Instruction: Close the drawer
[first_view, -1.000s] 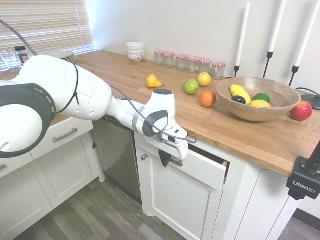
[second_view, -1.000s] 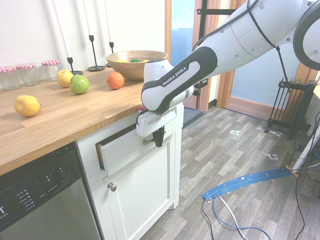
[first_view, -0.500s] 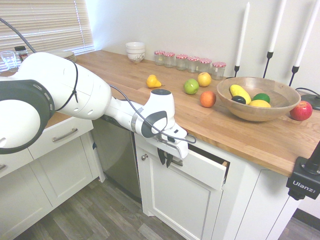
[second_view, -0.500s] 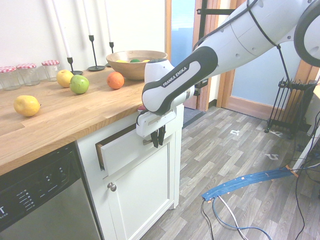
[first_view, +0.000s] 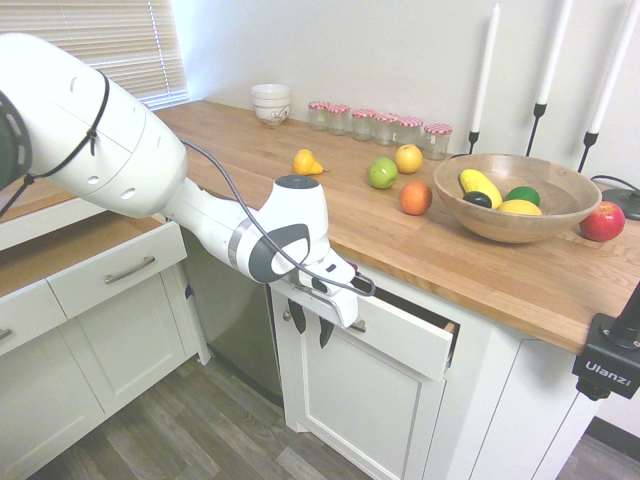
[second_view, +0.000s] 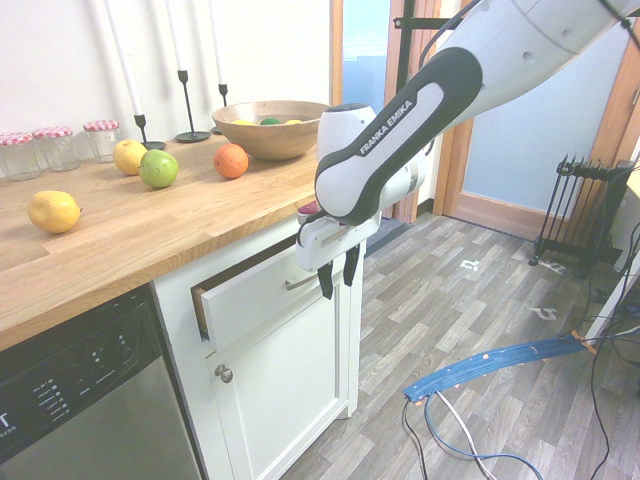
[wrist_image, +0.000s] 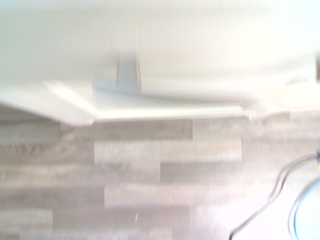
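Fingers: standing apart, holding nothing, pointing down beside the drawer front
Drawer: sitting partly open beneath the countertop, above the cupboard door
Orange: resting on the countertop, near the wooden bowl

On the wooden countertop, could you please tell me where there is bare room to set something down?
Bare wood lies in front of the orange round fruit and yellow pear-shaped fruit; it's crowded around the wide wooden bowl.
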